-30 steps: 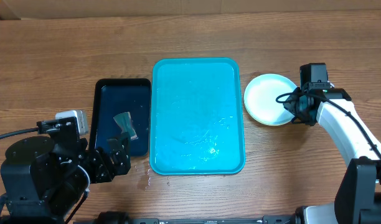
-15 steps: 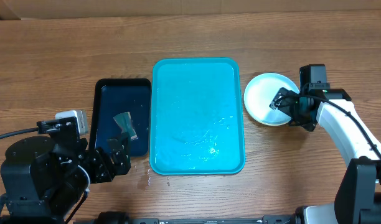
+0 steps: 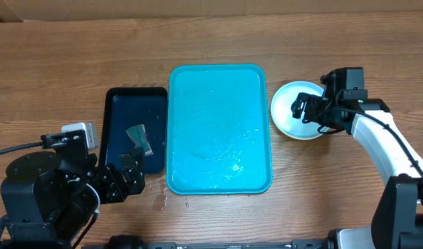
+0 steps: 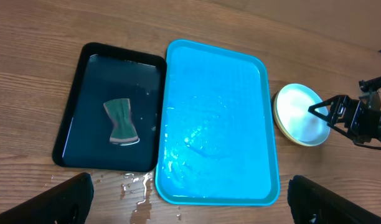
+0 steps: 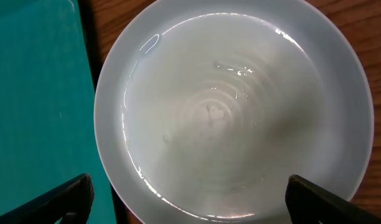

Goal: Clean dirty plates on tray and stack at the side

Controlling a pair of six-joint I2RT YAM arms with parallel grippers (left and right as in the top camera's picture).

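The cyan-blue tray [image 3: 220, 128] [image 4: 215, 118] lies mid-table, wet, with nothing on it. The plates [image 3: 289, 114] [image 4: 296, 115] sit stacked on the wood just right of the tray. The top one [image 5: 234, 112] is whitish with a pale rim and looks wet, and a yellow-green rim peeks out beneath it in the left wrist view. My right gripper [image 3: 303, 109] [image 5: 190, 208] hovers open over the stack, its fingers [image 5: 53, 202] wide apart and holding nothing. At the lower left my left gripper [image 3: 121, 181] [image 4: 190, 205] is open and holds nothing.
A smaller black tray [image 3: 134, 114] [image 4: 94, 81] lies left of the cyan one, with a green sponge [image 3: 139, 138] [image 4: 121, 122] in it. Water drops [image 4: 137, 183] wet the wood by the trays' front edges. A cardboard wall runs along the table's far edge.
The right gripper has opened and let go of the plate's right rim. It has then swung left to stand over the stack. The left arm has not moved.
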